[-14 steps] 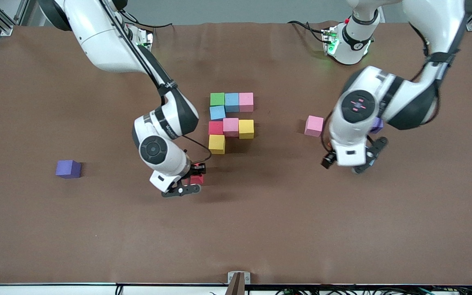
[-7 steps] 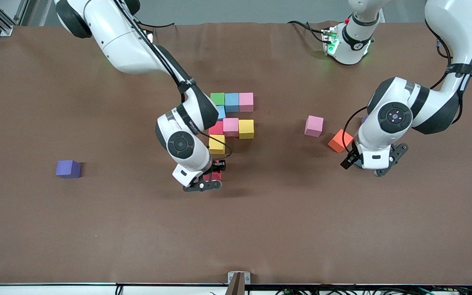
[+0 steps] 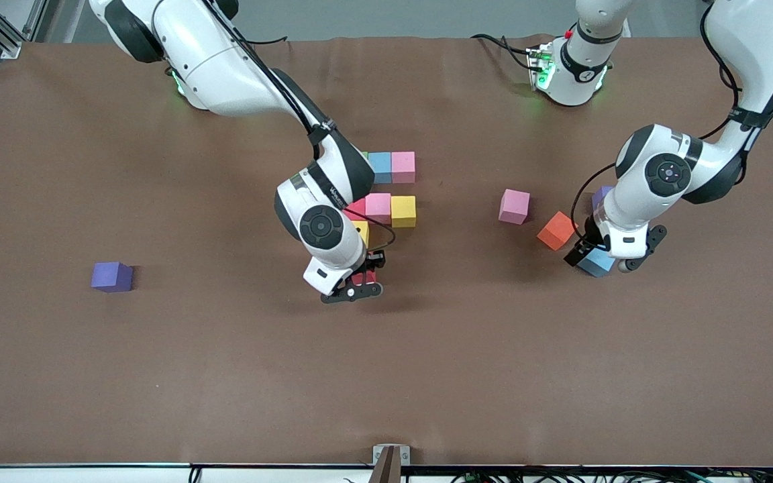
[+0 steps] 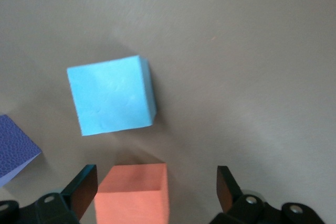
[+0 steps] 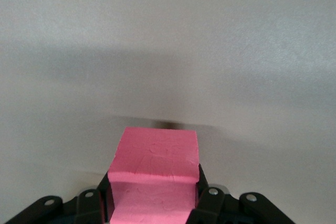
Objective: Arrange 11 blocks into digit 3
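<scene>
My right gripper point(image 3: 359, 280) is shut on a red block point(image 5: 155, 171), low over the table just nearer the camera than the group. The group's blocks lie close together: light blue point(image 3: 380, 167), pink point(image 3: 403, 166), red point(image 3: 355, 208), pink point(image 3: 378, 206), yellow point(image 3: 403, 210) and a yellow one point(image 3: 362, 231) half hidden by the arm. A pink block point(image 3: 514, 205), an orange block point(image 3: 556, 230) and a light blue block point(image 3: 594, 263) lie loose near the left arm's end. My left gripper point(image 3: 616, 255) hangs open there; in its wrist view the orange block point(image 4: 134, 192) shows between the left gripper's point(image 4: 155, 187) fingertips.
One purple cube point(image 3: 112, 276) sits alone toward the right arm's end. Another purple cube point(image 3: 601, 196) is partly hidden by the left arm, beside the orange and light blue blocks. Bare brown table point(image 3: 427, 376) fills the half nearest the camera.
My right gripper has carried the red block toward the group. The left arm has swung back toward its own end, uncovering the orange and light blue blocks.
</scene>
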